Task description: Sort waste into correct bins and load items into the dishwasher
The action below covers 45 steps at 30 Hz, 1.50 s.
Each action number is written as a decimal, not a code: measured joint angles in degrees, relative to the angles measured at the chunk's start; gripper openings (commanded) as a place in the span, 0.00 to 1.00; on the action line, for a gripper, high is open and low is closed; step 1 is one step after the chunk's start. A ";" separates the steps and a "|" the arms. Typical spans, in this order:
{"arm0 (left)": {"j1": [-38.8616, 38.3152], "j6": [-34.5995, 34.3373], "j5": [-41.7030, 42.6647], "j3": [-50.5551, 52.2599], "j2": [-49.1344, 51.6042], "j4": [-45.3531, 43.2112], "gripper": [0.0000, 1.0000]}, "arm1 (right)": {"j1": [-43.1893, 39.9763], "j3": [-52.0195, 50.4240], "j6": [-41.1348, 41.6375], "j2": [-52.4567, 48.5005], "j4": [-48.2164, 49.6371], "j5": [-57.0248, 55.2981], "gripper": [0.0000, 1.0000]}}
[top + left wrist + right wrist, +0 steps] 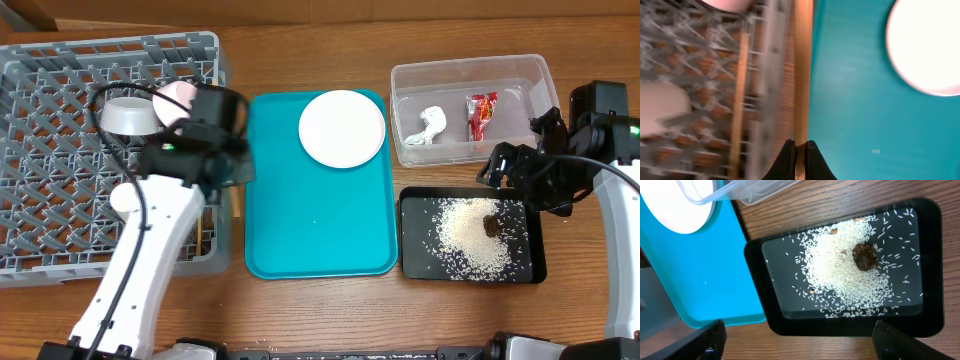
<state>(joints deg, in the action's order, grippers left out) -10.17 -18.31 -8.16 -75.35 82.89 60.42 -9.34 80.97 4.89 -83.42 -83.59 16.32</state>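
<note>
No text, label or number is legible anywhere.

Probably robot lab, mock kitchen: wooden table, grey dish rack, teal tray, clear tub.

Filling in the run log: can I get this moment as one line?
left jaws shut on chopstick by rack | right jaws open over black tray holding rice, lump | plate on teal tray | wrapper, tissue in tub
</note>
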 measured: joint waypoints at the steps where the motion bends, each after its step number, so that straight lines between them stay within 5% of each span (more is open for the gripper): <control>1: 1.33 2.21 0.13 0.00 0.20 0.02 0.04 | 0.00 0.00 0.00 0.00 -0.02 0.02 0.95; 8: 6.54 10.40 0.57 0.00 4.39 -0.87 0.04 | 0.00 0.00 0.04 0.00 0.02 -0.02 0.95; 12: 6.97 12.04 -0.07 0.00 7.93 -0.87 0.14 | 0.00 0.00 0.00 0.00 0.00 0.00 0.95; 16: 7.34 12.66 -0.57 0.00 8.52 -0.85 0.49 | 0.00 0.00 0.00 0.00 0.00 0.00 0.95; 18: 7.34 12.92 -0.61 0.00 8.52 -0.76 0.54 | 0.00 0.00 0.00 0.00 -0.02 0.02 0.95; 27: 6.19 12.00 10.10 -0.26 8.52 0.15 0.54 | 0.00 0.00 0.02 0.00 0.04 0.00 0.95; 33: -3.04 10.23 15.65 -0.55 8.52 2.19 0.50 | 0.00 0.00 0.00 0.00 0.20 0.00 0.95; 45: -21.90 -9.07 9.70 -0.66 16.65 -1.68 0.48 | 0.00 0.00 0.00 0.00 0.17 -0.02 0.95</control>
<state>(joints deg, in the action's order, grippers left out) -32.08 -27.38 1.54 -76.01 99.55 58.74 -9.34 80.97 4.89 -83.42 -83.42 16.29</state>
